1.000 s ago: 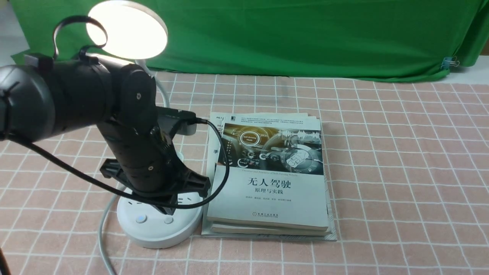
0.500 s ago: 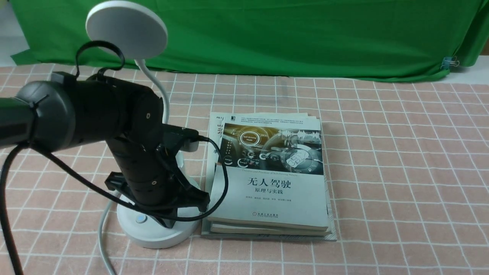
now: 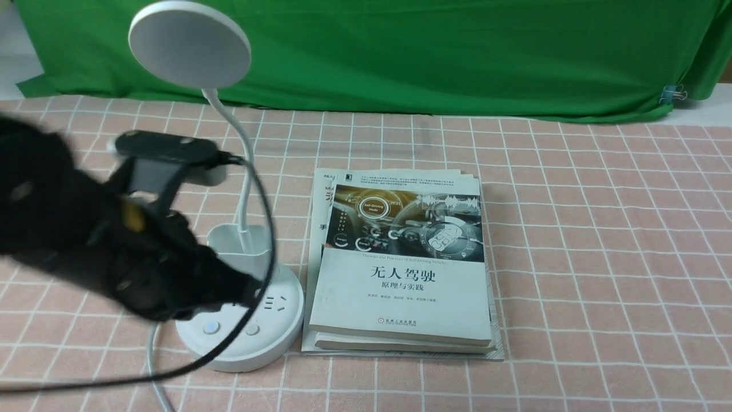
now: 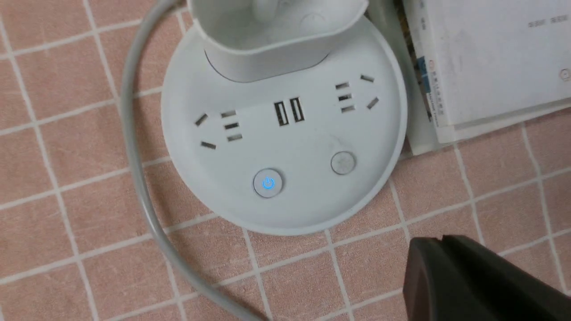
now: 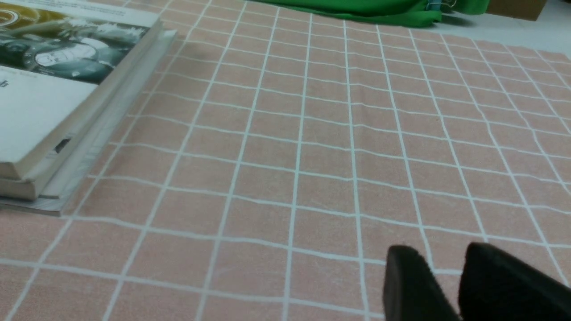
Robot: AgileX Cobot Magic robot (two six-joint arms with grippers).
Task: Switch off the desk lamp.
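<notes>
The white desk lamp stands at the left, its disc head (image 3: 190, 44) dark. Its bendy neck (image 3: 243, 160) rises from a cup holder (image 3: 240, 243) on the round base (image 3: 274, 329). The left wrist view shows the base (image 4: 285, 147) with sockets, a blue-lit power button (image 4: 268, 183) and a plain button (image 4: 343, 162). My left gripper (image 3: 247, 289), blurred, hovers over the base's left side. In its wrist view the left gripper (image 4: 441, 241) is shut and empty, clear of the base. My right gripper (image 5: 446, 261) is slightly open and empty above bare cloth.
A stack of books (image 3: 400, 269) lies right beside the base, seen also in the left wrist view (image 4: 486, 58) and the right wrist view (image 5: 53, 89). The lamp's white cord (image 4: 134, 147) curves round the base. A green backdrop (image 3: 457, 51) hangs behind the pink checked cloth.
The lamp head was lit one second ago and is now dark. My left gripper pressed down on the base, then lifted and drew back to the left.
</notes>
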